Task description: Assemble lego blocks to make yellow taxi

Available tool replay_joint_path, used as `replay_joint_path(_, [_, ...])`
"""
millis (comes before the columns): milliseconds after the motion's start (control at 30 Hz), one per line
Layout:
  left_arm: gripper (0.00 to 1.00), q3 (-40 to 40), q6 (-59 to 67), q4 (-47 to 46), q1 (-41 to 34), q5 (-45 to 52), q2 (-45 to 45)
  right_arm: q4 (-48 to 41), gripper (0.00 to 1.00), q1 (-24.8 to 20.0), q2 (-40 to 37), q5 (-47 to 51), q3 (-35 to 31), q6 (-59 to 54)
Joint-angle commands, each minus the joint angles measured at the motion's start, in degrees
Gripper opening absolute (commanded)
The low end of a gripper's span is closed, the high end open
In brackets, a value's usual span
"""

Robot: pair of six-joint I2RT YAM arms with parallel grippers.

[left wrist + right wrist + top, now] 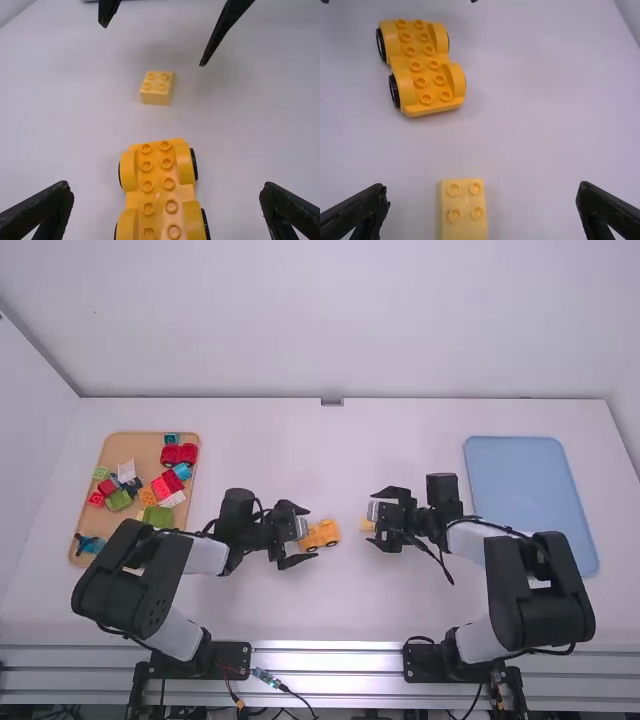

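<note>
On the table's middle, my left gripper stands open around the near end of the orange-yellow wheeled car base. My right gripper is open at the small pale yellow block, to the right of the car base. In the left wrist view the car base lies between the spread fingers of my left gripper, studs up, with the yellow block beyond. In the right wrist view the block sits between the wide-apart fingers of my right gripper; the car base is farther off.
An orange-tan tray with several coloured blocks, a red car among them, is at the left. A light blue tray lies at the right, beside the right arm. A wall rises behind the table.
</note>
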Motion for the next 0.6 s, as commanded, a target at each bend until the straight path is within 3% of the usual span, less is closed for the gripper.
replay_joint_path(0, [0.99, -0.5, -1.5, 1.5, 0.3, -0.1, 2.2, 0.6, 0.99, -0.3, 1.9, -0.7, -0.4, 0.7])
replay_joint_path(200, [0.99, 3.5, -4.6, 2.3, 0.2, 0.7, 8.7, 2.1, 0.99, -0.3, 7.4, -2.3, 1.5, 0.6])
replay_joint_path(567, [0.99, 5.9, -4.0, 1.5, 0.0, 1.6, 13.7, -10.5, 0.99, -1.6, 16.3, -9.6, 11.8, -5.8])
